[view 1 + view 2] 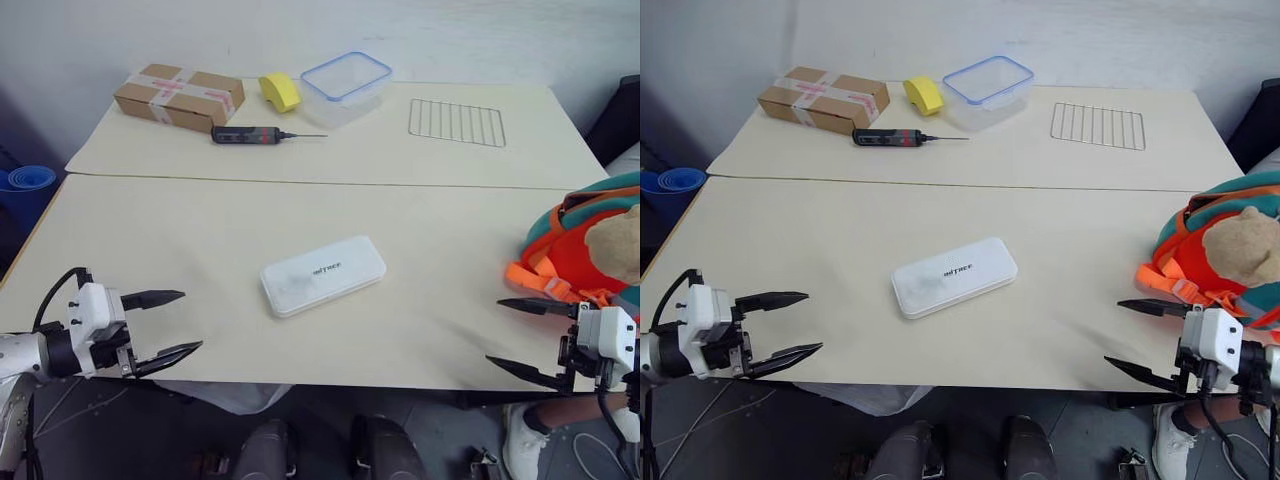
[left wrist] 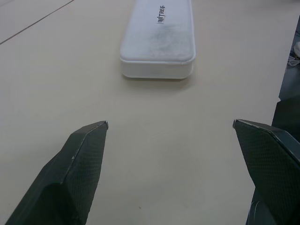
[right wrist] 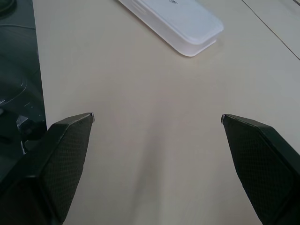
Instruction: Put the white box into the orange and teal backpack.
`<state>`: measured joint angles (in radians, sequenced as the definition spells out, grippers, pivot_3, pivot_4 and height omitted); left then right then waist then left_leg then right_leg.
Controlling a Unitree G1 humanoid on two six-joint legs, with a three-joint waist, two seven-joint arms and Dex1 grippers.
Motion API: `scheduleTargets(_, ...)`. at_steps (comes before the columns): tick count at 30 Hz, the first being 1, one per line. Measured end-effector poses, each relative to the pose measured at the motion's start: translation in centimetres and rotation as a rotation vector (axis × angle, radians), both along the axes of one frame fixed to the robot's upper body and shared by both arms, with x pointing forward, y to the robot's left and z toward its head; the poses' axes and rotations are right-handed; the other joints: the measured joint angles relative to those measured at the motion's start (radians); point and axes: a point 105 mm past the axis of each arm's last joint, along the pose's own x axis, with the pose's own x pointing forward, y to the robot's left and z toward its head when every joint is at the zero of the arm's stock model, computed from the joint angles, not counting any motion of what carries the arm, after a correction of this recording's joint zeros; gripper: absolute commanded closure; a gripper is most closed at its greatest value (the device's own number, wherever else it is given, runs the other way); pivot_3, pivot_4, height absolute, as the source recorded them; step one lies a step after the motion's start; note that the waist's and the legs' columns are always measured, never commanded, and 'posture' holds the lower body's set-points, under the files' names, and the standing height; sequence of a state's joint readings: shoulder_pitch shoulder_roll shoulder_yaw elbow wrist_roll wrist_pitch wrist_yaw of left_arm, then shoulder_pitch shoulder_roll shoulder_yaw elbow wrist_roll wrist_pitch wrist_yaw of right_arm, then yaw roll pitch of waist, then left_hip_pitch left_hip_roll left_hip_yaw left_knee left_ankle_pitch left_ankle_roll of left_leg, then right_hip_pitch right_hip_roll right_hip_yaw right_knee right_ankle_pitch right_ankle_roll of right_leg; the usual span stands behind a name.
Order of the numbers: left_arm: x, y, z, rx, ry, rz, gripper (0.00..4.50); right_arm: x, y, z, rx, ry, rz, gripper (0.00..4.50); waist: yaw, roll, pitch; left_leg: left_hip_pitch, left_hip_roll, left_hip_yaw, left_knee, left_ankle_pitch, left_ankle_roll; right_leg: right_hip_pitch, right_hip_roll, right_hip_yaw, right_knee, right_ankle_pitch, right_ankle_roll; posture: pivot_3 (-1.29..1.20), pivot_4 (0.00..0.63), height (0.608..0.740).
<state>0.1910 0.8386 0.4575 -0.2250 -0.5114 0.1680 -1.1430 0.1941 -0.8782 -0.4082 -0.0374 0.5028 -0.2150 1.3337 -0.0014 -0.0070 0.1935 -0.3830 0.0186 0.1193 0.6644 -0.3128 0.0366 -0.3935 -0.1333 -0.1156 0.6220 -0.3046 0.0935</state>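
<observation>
Nothing is done yet: the left gripper (image 1: 183,320) at 8 o'clock and right gripper (image 1: 505,335) at 4 both gape wide and empty, the box (image 1: 322,275) lies untouched mid-table, well apart from the backpack (image 1: 580,245) at 3.

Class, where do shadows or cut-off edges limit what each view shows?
Left eye view: even light, soft shadow beneath the flat white plastic box; orange and teal backpack cropped at the frame edge. Left wrist view: the box's far end is cropped.
</observation>
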Motion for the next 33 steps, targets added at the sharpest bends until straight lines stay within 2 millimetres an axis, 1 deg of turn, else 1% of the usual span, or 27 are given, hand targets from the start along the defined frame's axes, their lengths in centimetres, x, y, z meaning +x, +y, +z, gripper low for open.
scheduleTargets(4,0.1,0.1,0.2,0.001,0.000,-0.004,0.00,0.2,0.1,0.1,0.012,-0.013,-0.005,0.04,0.000,0.000,0.000,0.000,0.000,0.000,0.000,0.000,0.000,0.000,0.000,0.000,0.000,0.000,0.000,0.00,0.150,0.740)
scheduleTargets(8,0.1,0.3,0.7,-0.046,0.043,0.009,0.00,0.3,0.4,-0.1,0.033,-0.005,-0.005,0.04,0.000,0.000,0.000,0.000,0.000,0.000,0.000,0.000,0.000,0.000,0.000,0.000,0.000,0.000,0.000,0.00,0.150,0.740)
scheduleTargets(9,0.1,0.3,0.8,-0.061,0.068,0.010,0.19,0.5,0.5,0.0,0.047,-0.006,-0.011,0.21,0.000,0.000,0.000,0.000,0.000,0.000,0.000,0.000,0.000,0.000,0.000,0.000,0.000,0.000,0.000,0.00,0.150,0.740)
scheduleTargets(11,0.4,0.6,0.8,-0.047,0.129,0.044,0.65,1.6,1.1,0.3,0.065,-0.006,-0.024,0.70,-0.005,0.000,0.000,0.000,0.000,0.000,0.000,0.000,0.000,0.000,0.000,0.000,0.001,0.000,0.000,0.00,0.150,0.740)
scheduleTargets(12,0.9,0.6,1.3,-0.049,0.115,0.076,0.93,2.3,1.5,0.6,0.068,-0.001,-0.031,1.00,-0.006,0.000,0.000,0.000,0.000,0.000,0.000,0.001,0.000,0.000,0.000,0.001,0.001,0.000,0.000,0.00,0.150,0.740)
scheduleTargets(15,2.5,-0.7,3.3,-0.090,-0.016,0.129,1.93,4.3,3.5,0.9,0.020,0.047,-0.022,2.08,-0.003,0.001,0.000,0.001,0.000,0.000,0.000,0.001,-0.001,-0.001,0.000,0.002,0.002,0.000,0.000,0.00,0.150,0.740)
scheduleTargets(16,2.8,-1.3,3.3,-0.108,-0.038,0.147,2.24,5.2,4.1,1.1,0.011,0.051,-0.031,2.43,-0.003,0.001,0.000,0.001,0.000,0.000,0.000,0.001,-0.002,-0.001,0.000,0.002,0.003,0.000,0.000,0.00,0.150,0.740)
scheduleTargets(17,3.0,-1.8,2.9,-0.122,-0.038,0.158,2.57,5.8,4.7,1.2,0.006,0.050,-0.038,2.76,-0.003,0.001,0.000,0.001,0.000,0.000,0.000,0.001,-0.002,-0.001,0.000,0.002,0.003,0.000,0.000,0.00,0.150,0.740)
scheduleTargets(19,3.6,-2.4,1.4,-0.138,-0.016,0.209,3.19,7.4,5.6,1.1,-0.004,0.023,-0.063,3.48,-0.003,0.000,0.000,0.001,0.000,0.000,0.000,0.001,-0.002,-0.001,0.001,0.001,0.003,0.000,0.000,0.00,0.150,0.740)
scheduleTargets(20,3.9,-2.9,0.5,-0.161,0.000,0.246,3.53,8.7,6.1,0.8,-0.018,-0.007,-0.090,3.83,-0.004,0.000,0.000,0.000,0.000,0.001,0.000,0.001,-0.002,-0.001,0.001,0.002,0.003,0.000,0.000,0.00,0.150,0.740)
scheduleTargets(22,4.2,-4.2,-1.2,-0.204,0.043,0.294,4.12,10.6,7.0,-0.1,-0.051,-0.038,-0.132,4.45,-0.004,0.000,0.000,0.000,-0.001,0.002,0.002,0.002,-0.001,-0.002,0.001,0.002,0.003,0.000,0.000,0.00,0.150,0.740)
scheduleTargets(23,4.3,-4.7,-1.8,-0.210,0.061,0.310,4.49,11.4,7.4,-0.4,-0.050,-0.048,-0.154,4.50,-0.003,0.000,0.000,-0.001,-0.001,0.002,0.002,0.002,-0.001,-0.003,0.001,0.002,0.004,0.000,0.000,0.00,0.150,0.740)
scheduleTargets(25,4.4,-5.4,-2.4,-0.190,0.073,0.334,4.49,12.8,8.2,-0.8,-0.030,-0.061,-0.195,4.50,0.001,0.000,0.000,-0.002,-0.001,0.001,0.003,0.002,-0.001,-0.003,0.001,0.001,0.004,0.000,0.000,0.00,0.150,0.740)
scheduleTargets(27,4.5,-5.9,-2.9,-0.163,0.081,0.341,4.49,13.6,9.2,-1.0,-0.024,-0.087,-0.200,4.50,0.000,0.000,0.000,-0.002,-0.001,0.001,0.002,0.002,0.000,-0.003,0.001,0.001,0.004,0.000,0.000,0.00,0.150,0.740)
scheduleTargets(30,4.7,-6.8,-3.6,-0.137,0.099,0.323,4.49,14.7,10.4,-1.3,-0.005,-0.097,-0.207,4.50,-0.003,-0.001,0.000,-0.002,-0.001,0.001,0.003,0.002,0.000,-0.002,0.001,0.001,0.005,0.000,0.000,0.00,0.150,0.740)
scheduleTargets(33,5.4,-7.9,-3.9,-0.113,0.092,0.289,4.49,15.0,12.1,-1.9,0.014,-0.069,-0.169,4.50,-0.004,-0.001,0.000,-0.002,-0.001,0.001,0.003,0.003,-0.001,-0.003,0.002,0.001,0.006,0.000,0.000,0.00,0.150,0.740)
